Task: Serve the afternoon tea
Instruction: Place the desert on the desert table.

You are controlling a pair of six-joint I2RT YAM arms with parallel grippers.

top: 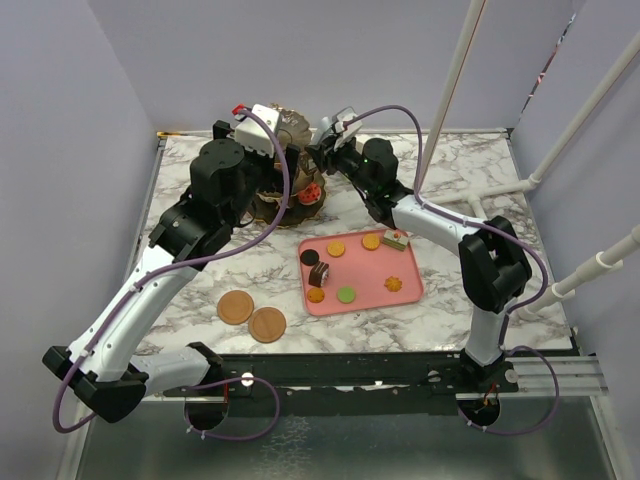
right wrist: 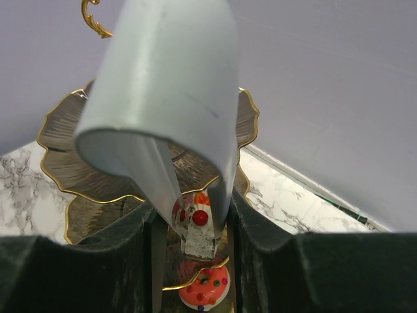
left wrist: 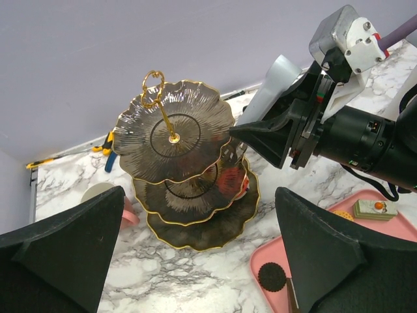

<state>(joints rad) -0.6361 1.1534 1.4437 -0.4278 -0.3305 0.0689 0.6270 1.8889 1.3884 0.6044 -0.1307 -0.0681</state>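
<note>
**Marble table, tiered stand at the back**

White marble with grey veins covers the table (top: 470,160), and plain lilac walls (top: 300,50) close it in. At the back of the table stands the dark three-tier stand (left wrist: 189,156). Its plates are scalloped, ribbed and edged in gold, and a gold ring (left wrist: 154,85) tops the centre rod.

An orange doughnut (right wrist: 205,287) lies on a lower tier. In front and to the right, the pink tray (top: 405,262) holds toy cookies (top: 346,294) and small cakes. Two brown coasters (top: 236,307) lie side by side near the front edge.

The left gripper (left wrist: 199,190) faces the stand with its fingers spread wide and nothing between them. The right gripper (right wrist: 194,208) reaches in under the stand's top plate. Its fingers sit close on either side of a white cake with a red cherry (right wrist: 197,231), but I cannot tell whether they pinch it.
</note>
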